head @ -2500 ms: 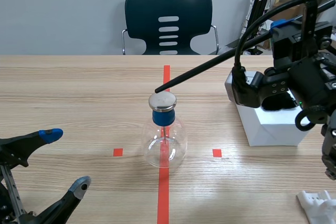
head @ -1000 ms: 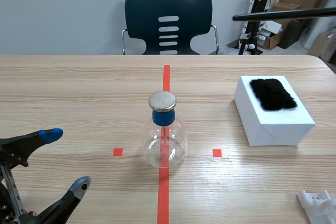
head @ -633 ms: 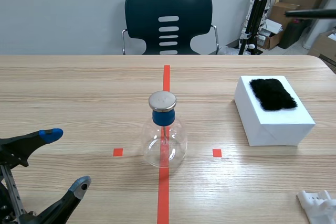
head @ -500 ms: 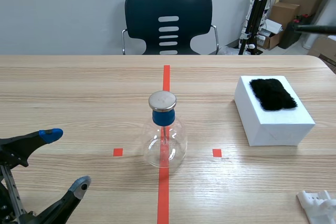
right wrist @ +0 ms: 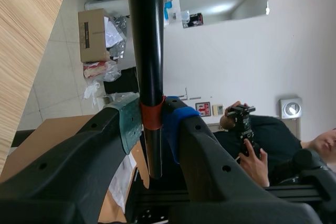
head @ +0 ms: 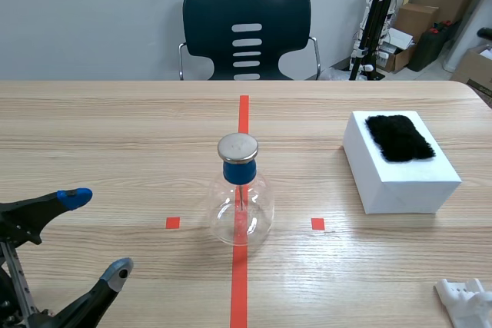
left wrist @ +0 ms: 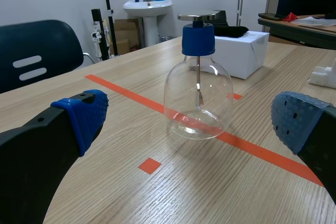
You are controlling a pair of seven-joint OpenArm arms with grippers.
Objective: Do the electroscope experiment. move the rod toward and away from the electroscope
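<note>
The electroscope, a clear glass flask (head: 241, 207) with a blue neck and a flat metal disc (head: 237, 147), stands on the red centre line. My left gripper (head: 94, 236) rests open at the near left, well short of the flask. From the left wrist the flask (left wrist: 198, 98) stands ahead of the open gripper (left wrist: 191, 124), clear of both fingers. My right gripper (right wrist: 152, 124) is shut on the black rod (right wrist: 147, 40) at an orange band, held beyond the table's edge. In the scene view only the rod's tip (head: 485, 34) shows at the far right.
A white box (head: 400, 182) topped with black fur (head: 398, 137) sits right of the flask, also seen from the left wrist as box (left wrist: 241, 51). A white plastic part (head: 465, 301) lies near right. A dark chair (head: 246, 28) stands behind the table. A person (right wrist: 262, 145) sits off the table.
The right arm has drawn the rod away from the electroscope's disc, up and to the right, until almost all of it left the scene view. The left arm has not moved.
</note>
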